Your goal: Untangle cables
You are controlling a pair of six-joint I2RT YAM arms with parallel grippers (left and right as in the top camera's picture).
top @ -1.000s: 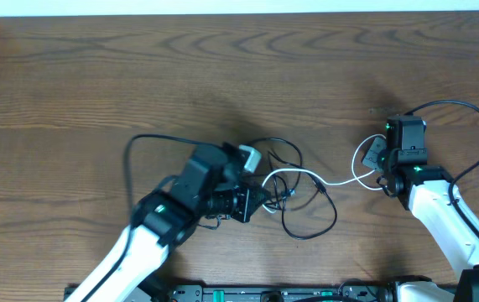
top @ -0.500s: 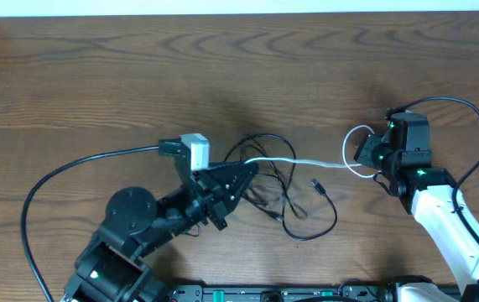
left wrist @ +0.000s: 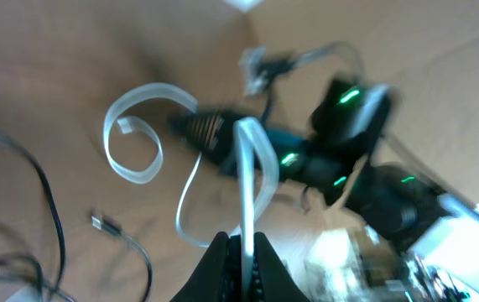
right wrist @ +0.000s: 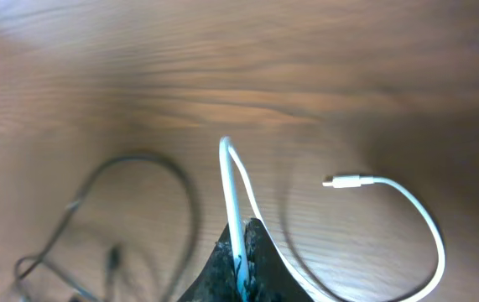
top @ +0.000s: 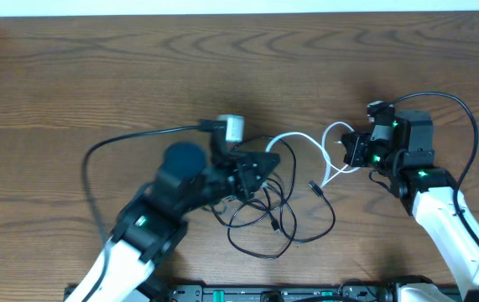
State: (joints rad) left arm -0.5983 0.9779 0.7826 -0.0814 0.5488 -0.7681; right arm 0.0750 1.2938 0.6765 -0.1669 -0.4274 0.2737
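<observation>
The short white flat cable (right wrist: 231, 189) hangs over the middle-right of the brown wooden table (top: 96, 67), and it is held at two places. The left gripper (left wrist: 241, 247) has its fingers closed on one part of the cable, and the right gripper (right wrist: 239, 252) is closed on another part, so the cable makes a loose arc between them. Its small white plug (right wrist: 346, 180) hangs free in the air beside the right gripper. The long thin black cables (top: 333, 218) lie in loose loops just below and around the left gripper, with one small black plug end (top: 314, 186) near the white arc. I judge all these cords to be very light and soft: they bend where they are pulled and do not hold a shape. They are probably also smooth, so a cord may slip through closed fingers. For this reason a hold near a plug looks safer than one in the middle of a cord. A hard pull may tighten a crossing, so I would separate them slowly.
</observation>
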